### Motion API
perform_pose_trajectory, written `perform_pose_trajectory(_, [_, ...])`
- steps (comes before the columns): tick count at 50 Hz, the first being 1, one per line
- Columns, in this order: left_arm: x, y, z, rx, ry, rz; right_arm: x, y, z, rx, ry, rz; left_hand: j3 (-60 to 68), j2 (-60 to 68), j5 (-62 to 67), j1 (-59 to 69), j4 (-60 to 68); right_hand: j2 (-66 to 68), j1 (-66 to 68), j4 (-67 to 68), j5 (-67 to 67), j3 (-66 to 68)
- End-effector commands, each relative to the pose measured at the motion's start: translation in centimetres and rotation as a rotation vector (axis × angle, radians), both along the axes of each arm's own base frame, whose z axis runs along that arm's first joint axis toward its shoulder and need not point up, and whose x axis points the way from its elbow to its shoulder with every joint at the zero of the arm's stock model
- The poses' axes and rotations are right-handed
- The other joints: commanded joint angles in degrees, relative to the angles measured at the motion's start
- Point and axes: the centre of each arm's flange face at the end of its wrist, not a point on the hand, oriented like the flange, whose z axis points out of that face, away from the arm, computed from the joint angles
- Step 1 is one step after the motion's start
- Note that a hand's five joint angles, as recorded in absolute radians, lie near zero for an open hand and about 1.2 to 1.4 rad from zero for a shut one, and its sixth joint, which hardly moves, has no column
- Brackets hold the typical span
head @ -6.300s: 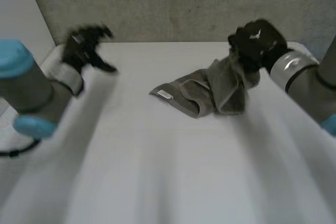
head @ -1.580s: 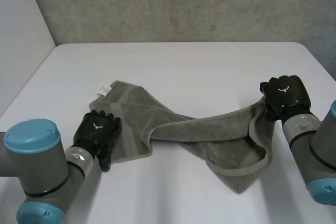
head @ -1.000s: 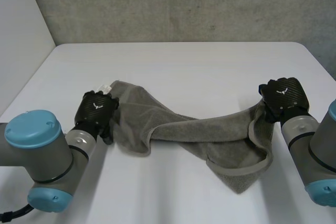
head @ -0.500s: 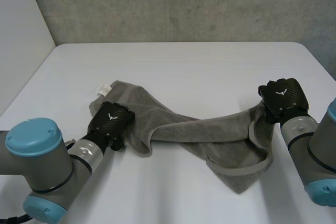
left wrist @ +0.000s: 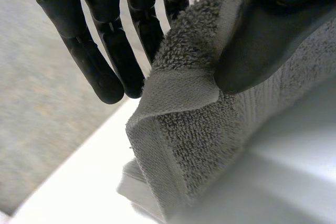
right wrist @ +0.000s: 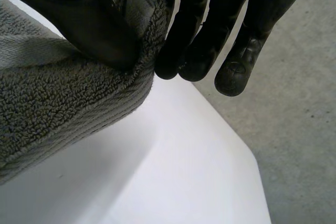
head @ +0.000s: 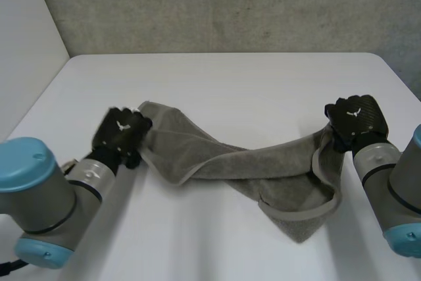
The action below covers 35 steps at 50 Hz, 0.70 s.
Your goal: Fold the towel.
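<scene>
Left hand at the left end of the towel, clamped on it — thumb pressing a doubled hem against the fingers, as seen from the left wrist. Between the hands, grey towel strung across the white counter as a twisted, rumpled band: left portion rolled over on itself, middle narrowed, right portion sagging into a loose pointed flap toward the near edge. Right hand at the right end, likewise pinching an edge between thumb and fingers. Judged progress: early — both ends gripped, yet cloth neither spread flat nor squared, no clean fold made. Left to do, by this reading: untwist and straighten, lay flat, then bring one end over onto the other and align the edges.
</scene>
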Motion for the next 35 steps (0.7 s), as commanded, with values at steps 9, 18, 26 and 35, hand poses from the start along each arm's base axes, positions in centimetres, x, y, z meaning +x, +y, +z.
perform_pose_trajectory(9, [4.9,-0.2,11.0,-0.18,0.258,0.14,-0.7,2.2,12.6,-0.016,0.012,0.13,1.34,2.59,2.34,3.83,2.4,3.51,4.5,3.75,3.66,3.26])
perform_pose_trajectory(18, [6.1,-0.5,11.0,-0.065,0.256,0.123,-1.9,2.2,12.5,0.158,0.232,0.296,1.34,2.59,2.34,3.83,2.4,3.51,4.5,3.75,3.66,3.26])
perform_pose_trajectory(26, [4.6,-4.6,7.4,0.035,0.227,0.101,0.5,-2.1,11.8,-0.023,0.281,0.34,1.34,2.59,2.34,3.83,2.4,3.51,4.5,3.75,3.66,3.26])
perform_pose_trajectory(35, [2.2,-12.5,15.2,-0.28,0.321,0.105,4.4,-5.9,19.4,-0.717,0.093,0.279,1.34,2.59,2.34,3.83,2.4,3.51,4.5,3.75,3.66,3.26])
